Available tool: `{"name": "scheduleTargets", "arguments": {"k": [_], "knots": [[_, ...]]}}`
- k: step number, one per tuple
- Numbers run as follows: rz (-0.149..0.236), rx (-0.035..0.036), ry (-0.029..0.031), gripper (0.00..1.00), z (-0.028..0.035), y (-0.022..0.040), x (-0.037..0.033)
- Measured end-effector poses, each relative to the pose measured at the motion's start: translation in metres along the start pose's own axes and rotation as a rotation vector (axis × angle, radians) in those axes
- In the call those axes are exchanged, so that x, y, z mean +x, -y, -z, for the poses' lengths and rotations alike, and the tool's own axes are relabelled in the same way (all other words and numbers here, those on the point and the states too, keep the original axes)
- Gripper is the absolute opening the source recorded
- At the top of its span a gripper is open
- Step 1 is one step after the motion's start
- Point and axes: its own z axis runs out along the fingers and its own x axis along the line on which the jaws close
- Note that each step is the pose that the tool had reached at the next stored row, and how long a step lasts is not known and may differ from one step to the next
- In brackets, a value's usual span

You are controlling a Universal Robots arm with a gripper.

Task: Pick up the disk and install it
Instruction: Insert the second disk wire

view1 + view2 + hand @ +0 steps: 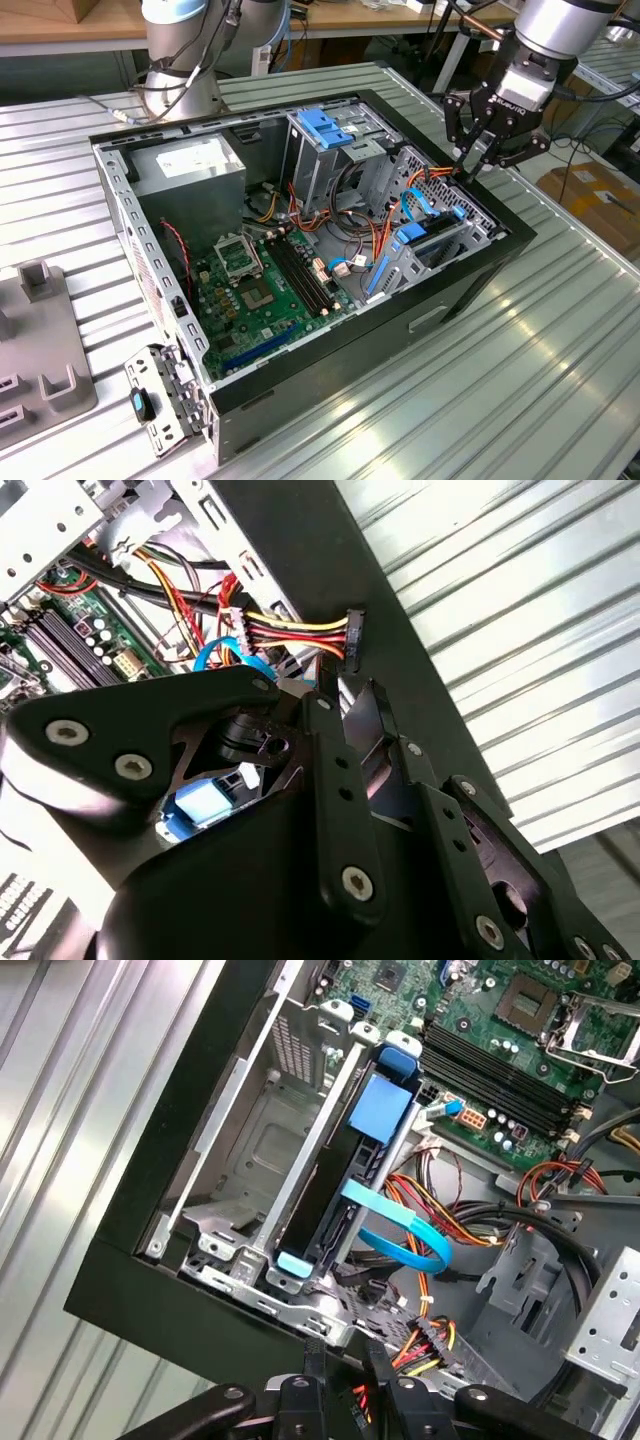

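Note:
The disk stands on edge in the drive bay at the case's front corner. Its light-blue side frame shows along its edge, and a light-blue flat cable curves away from it. In the exterior view the disk sits low in the bay at the case's right end. My gripper hangs just above the case wall beside that bay, partly open, with nothing between its fingers. In the first wrist view the gripper is right above the bay's end, apart from the disk.
The open black computer case lies on a ribbed metal table. A bundle of coloured power wires with a black connector lies close to my fingertips. The motherboard, a tall metal cage with a blue latch and a grey power supply fill the case.

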Motion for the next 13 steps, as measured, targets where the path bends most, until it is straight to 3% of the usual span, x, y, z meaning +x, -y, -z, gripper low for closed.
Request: {"name": "scheduleTargets", "arguments": {"k": [2,5,11,13], "knots": [[0.016,0.0003,0.0012,0.30,0.0000,0.0011,0.0004],[0.079,0.0031,0.0088,0.30,-0.0001,0.0018,0.0008],[0.152,0.0041,0.0140,0.30,-0.0003,0.0056,0.0025],[0.209,0.0045,0.0174,0.30,-0.0006,0.0062,0.0028]]}}
